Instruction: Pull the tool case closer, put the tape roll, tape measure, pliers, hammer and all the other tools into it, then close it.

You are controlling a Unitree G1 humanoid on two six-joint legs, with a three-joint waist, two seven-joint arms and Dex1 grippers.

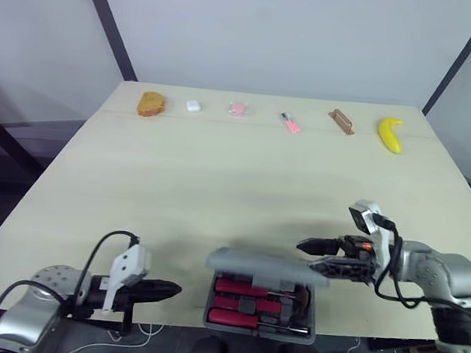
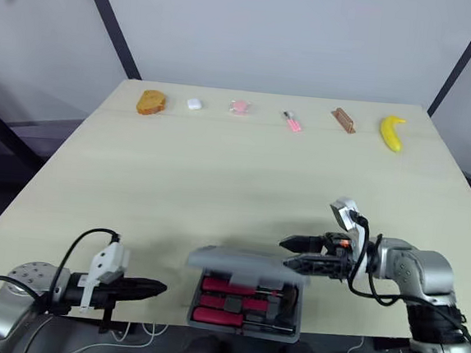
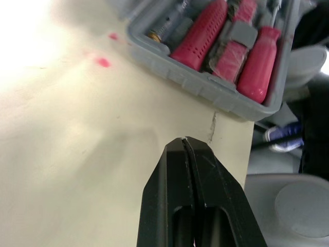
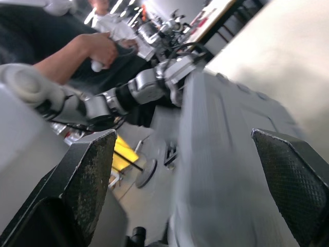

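The grey tool case (image 1: pixel 305 330) sits at the table's front edge, with red-handled tools (image 3: pixel 205 31) lying in its tray. Its lid (image 1: pixel 269 268) hangs half raised over the tray. My right gripper (image 1: pixel 307 255) is open at the lid's right end, one finger above the lid and one at its edge; the right wrist view looks along the lid (image 4: pixel 226 170) between the two fingers (image 4: pixel 77 180). Left of the case, my left gripper (image 1: pixel 175 288) is shut and empty, low over the table, its tip (image 3: pixel 184 141) a short way from the tray's corner.
Along the far edge lies a row of small items: a brown bread piece (image 1: pixel 151 104), a white object (image 1: pixel 193 105), a pink object (image 1: pixel 238 108), a pink stick (image 1: pixel 290 123), a brown bar (image 1: pixel 341 120) and a banana (image 1: pixel 390 133). A person's arm (image 4: pixel 77 49) shows beyond the table's front.
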